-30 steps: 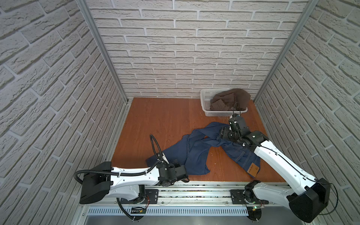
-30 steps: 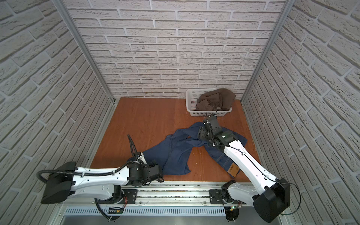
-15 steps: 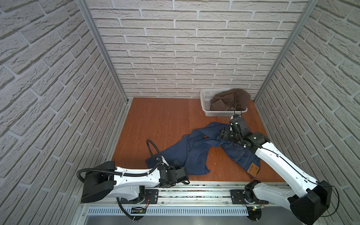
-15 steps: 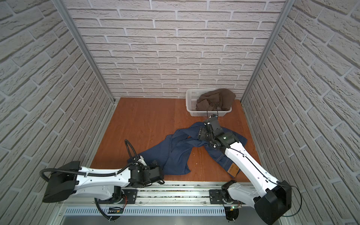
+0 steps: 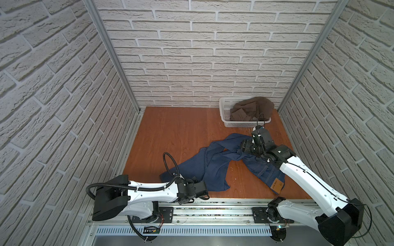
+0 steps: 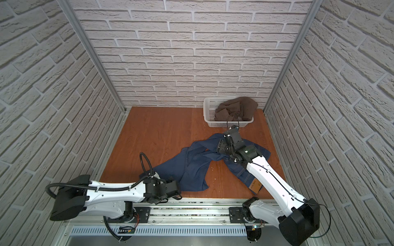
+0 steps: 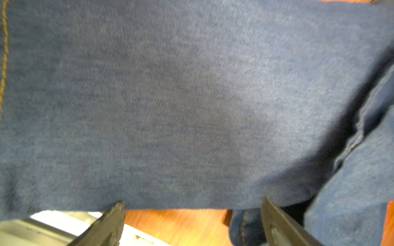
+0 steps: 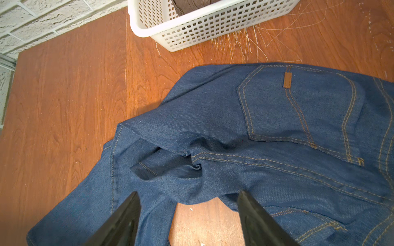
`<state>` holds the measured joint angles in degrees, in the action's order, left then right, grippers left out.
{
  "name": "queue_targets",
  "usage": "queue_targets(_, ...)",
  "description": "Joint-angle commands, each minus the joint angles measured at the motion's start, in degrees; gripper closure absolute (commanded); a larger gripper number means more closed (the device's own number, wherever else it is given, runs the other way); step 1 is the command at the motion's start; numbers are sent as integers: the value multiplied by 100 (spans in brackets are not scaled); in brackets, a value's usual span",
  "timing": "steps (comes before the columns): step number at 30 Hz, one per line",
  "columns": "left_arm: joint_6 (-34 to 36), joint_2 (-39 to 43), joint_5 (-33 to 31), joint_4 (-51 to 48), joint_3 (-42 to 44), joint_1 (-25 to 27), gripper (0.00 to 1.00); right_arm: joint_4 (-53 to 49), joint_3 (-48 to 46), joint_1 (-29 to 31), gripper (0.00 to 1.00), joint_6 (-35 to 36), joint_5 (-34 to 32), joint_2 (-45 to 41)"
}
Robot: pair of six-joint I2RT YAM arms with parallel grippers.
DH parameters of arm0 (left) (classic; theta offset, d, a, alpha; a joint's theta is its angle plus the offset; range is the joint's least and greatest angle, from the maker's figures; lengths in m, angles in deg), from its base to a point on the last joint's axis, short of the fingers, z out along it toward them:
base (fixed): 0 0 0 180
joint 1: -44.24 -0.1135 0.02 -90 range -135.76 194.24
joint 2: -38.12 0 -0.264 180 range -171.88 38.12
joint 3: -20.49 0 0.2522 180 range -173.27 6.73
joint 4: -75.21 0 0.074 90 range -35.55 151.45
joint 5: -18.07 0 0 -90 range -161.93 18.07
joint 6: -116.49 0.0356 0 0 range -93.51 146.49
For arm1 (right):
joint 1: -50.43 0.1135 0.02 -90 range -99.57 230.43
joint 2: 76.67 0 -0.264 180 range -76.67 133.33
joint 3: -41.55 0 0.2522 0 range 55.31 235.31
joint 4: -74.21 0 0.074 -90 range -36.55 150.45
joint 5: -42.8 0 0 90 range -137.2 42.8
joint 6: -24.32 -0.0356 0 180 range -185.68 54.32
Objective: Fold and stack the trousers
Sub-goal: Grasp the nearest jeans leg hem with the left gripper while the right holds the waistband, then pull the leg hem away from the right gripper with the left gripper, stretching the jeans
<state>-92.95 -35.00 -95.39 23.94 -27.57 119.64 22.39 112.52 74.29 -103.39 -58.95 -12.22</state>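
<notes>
Your left gripper (image 7: 193, 202) sits at the near hem of the trousers (image 5: 215, 168), jaws spread wide; your right gripper (image 8: 187, 192) is over the crotch, jaws apart, empty.

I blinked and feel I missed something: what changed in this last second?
Hardly anything. The left gripper crept slightly rightward along the wooden table's front edge, jaws open by a leg hem of the dark blue denim trousers. The right gripper stayed open above them. Nothing grabbed or released; trousers and white perforated plastic basket unmoved.
</notes>
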Motion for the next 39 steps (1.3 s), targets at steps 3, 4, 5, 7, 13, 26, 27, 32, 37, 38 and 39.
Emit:
queue_targets(3, -1417, -267, 147, 20, 9, -136, 2, 142, -131, 31, 26, 62, -132, -178)
queue_targets(4, -1411, -310, 158, 71, 28, -168, 3, 145, -146, 31, 26, 76, -150, -199)
queue_targets(5, -1399, -344, 175, 78, 44, -210, 5, 135, -153, 31, 26, 80, -162, -204)
queue_targets(7, -1383, -347, 154, 142, 124, -332, 12, 115, -148, 31, 26, 106, -216, -193)
queue_targets(13, -1065, -256, -99, 516, 388, -758, 41, 100, -115, 31, 26, 133, -273, -63)
queue_targets(26, -70, 1368, -1045, -334, 515, -1635, 100, -474, 227, 9, 25, -242, -714, 31)
queue_targets(27, 25, 1621, -1158, -573, 476, -1732, 100, -536, 218, -11, 24, -322, -792, -13)
queue_targets(32, 1096, 3090, -1861, -1818, -20, -2532, 100, -657, 187, -348, 21, -430, -951, -266)
queue_targets(37, 2980, 3973, -2267, -2144, -888, -3755, 100, -581, 192, -954, 20, -249, -821, -286)
queue_targets(38, 3382, 4030, -2274, -2093, -1063, -4038, 100, -528, 196, -1077, 20, -205, -752, -244)
queue_targets(39, 3699, 4055, -2269, -2029, -1230, -4265, 100, -474, 195, -1179, 20, -169, -701, -200)
